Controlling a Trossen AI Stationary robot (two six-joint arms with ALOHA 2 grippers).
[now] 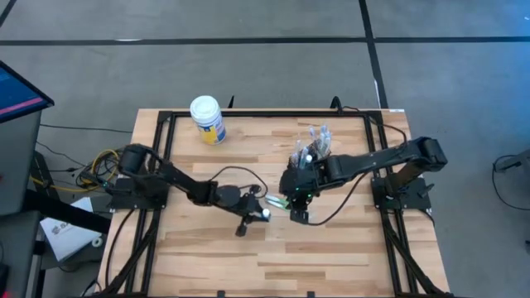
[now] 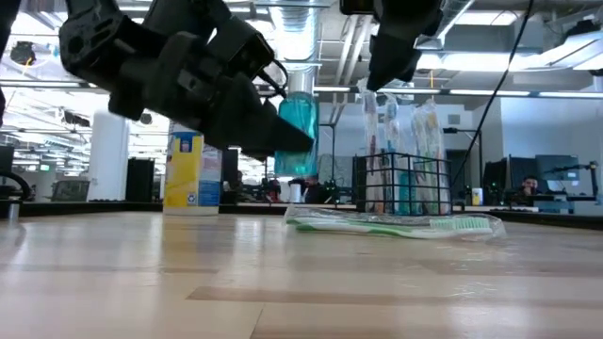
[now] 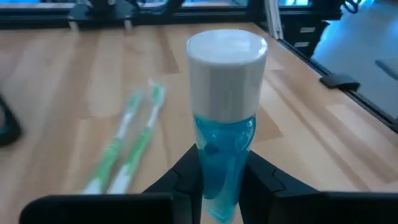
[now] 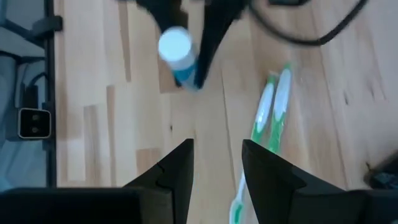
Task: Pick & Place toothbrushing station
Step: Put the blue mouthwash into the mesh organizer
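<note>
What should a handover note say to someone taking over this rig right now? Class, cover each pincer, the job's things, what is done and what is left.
Left pincer: shut on the teal tube, held above the table.
Right pincer: open, empty, hovering over the green toothbrushes.
Mesh holder: standing on the table with several wrapped brushes upright in it.
Done: those brushes are in the holder.
Left: put the tube in, then the green toothbrushes, which lie flat on the table near the holder.
</note>
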